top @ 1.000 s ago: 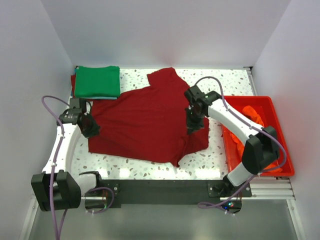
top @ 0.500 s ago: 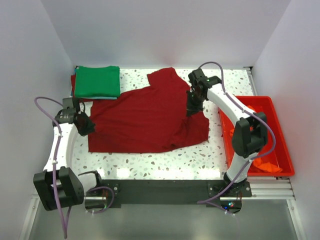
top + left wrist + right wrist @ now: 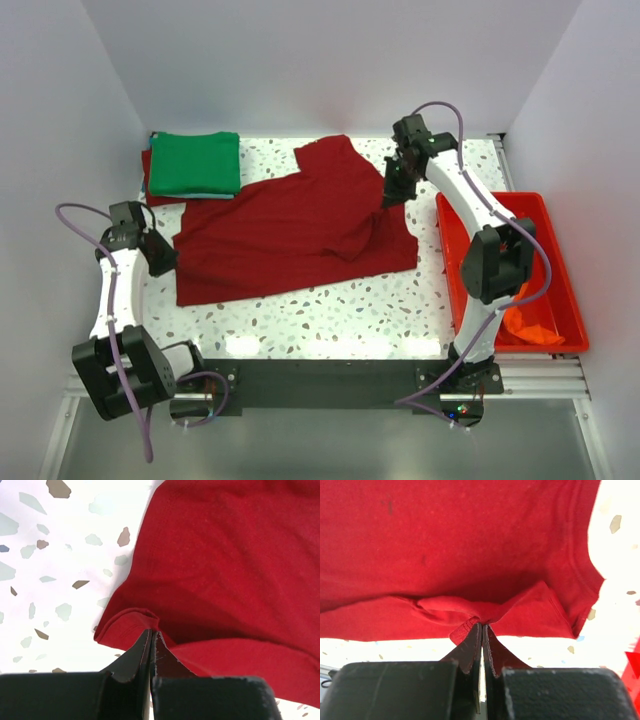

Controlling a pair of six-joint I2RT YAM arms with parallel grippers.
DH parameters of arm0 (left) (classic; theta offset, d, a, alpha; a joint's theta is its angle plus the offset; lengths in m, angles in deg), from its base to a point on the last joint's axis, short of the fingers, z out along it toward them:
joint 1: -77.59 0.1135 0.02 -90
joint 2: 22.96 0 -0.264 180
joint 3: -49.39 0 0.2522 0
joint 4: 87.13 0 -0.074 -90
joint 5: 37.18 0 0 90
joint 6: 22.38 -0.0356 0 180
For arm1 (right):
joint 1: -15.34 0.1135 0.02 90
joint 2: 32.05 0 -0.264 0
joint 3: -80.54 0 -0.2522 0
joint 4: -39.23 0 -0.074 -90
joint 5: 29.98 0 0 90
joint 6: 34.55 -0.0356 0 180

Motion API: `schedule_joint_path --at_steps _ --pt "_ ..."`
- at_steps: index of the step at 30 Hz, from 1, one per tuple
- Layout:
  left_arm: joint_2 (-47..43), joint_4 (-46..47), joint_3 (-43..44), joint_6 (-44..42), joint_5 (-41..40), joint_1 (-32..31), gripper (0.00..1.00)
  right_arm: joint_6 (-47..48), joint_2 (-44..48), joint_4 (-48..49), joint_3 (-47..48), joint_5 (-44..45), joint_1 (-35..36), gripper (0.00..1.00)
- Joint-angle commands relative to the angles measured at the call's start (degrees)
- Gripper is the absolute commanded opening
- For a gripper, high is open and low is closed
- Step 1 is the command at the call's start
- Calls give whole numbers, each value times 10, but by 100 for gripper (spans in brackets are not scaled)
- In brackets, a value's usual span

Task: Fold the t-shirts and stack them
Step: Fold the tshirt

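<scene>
A dark red t-shirt (image 3: 290,235) lies spread across the middle of the speckled table (image 3: 330,315). At its left edge my left gripper (image 3: 163,255) is shut on the cloth; the left wrist view shows the hem (image 3: 125,625) pinched at the fingertips. My right gripper (image 3: 393,195) is shut on the shirt's right side near the back, and the right wrist view shows bunched red cloth (image 3: 470,617) caught between the jaws. A folded bright green t-shirt (image 3: 195,163) rests at the back left on another red one (image 3: 148,175). An orange t-shirt (image 3: 530,325) lies in the tub.
A rigid red plastic tub (image 3: 505,205) stands along the table's right edge, beside the right arm. White walls close in the left, back and right. A black rail (image 3: 330,380) runs along the near edge between the arm bases.
My right gripper has moved toward the back and my left one slightly left, dragging the dark red shirt with them. Its near edge has pulled away from the front rail, and its lower right corner has flattened out.
</scene>
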Motion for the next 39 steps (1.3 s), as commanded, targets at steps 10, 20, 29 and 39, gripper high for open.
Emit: schedule_joint_path --at_steps 10,20,29,39 --pt "43 81 6 -47 36 9 0 26 2 -20 14 -2 -31 0" --pt "103 108 12 -65 22 9 0 28 -4 -16 16 -5 -33 0" --pt "114 92 78 -69 -7 9 69 27 -64 3 69 -39 -33 0" --pt "5 123 58 -26 -19 -112 96 38 -182 -10 230 -58 -33 49"
